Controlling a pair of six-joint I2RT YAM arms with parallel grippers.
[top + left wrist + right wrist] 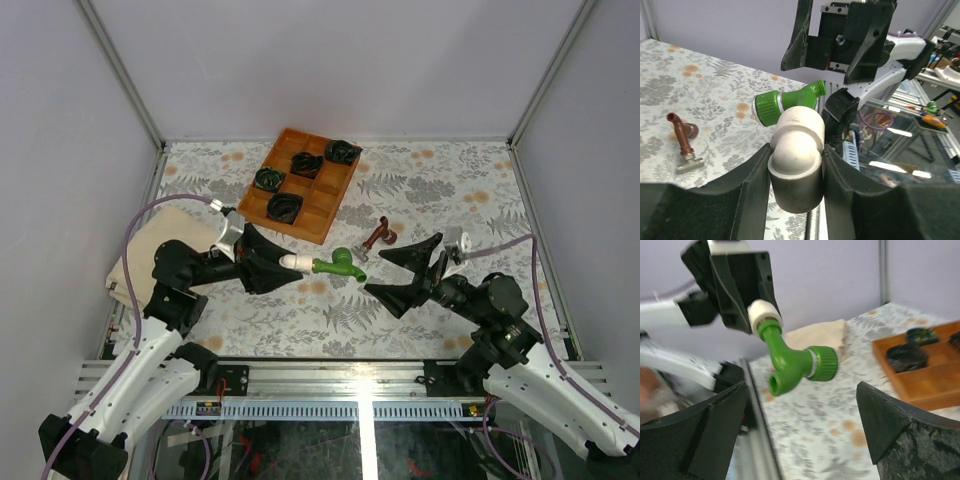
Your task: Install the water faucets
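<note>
Flowery table (450, 190) under everything, plain grey walls behind. Closest in, on the left: left pincer (285, 262) clamped tight on a white bent piece (297, 262), held up off the table. Stuck on the end of that piece: the green tap (342, 265), pointing across to the other side. Held out like that, likely, for easy reach from the other arm. Just beside its far end: right pincer (377, 274), spread wide apart, holding nothing, not touching the tap yet. Looks set to close on the green tap and turn or push it. A bit further back, lying flat on the table: the red-brown tap (379, 236), well clear of both pincers. Off to the left, a tan cloth (165, 235). Furthest back, a wooden tray (325, 195) with dark coiled bundles (285, 207) in some of its boxes.
</note>
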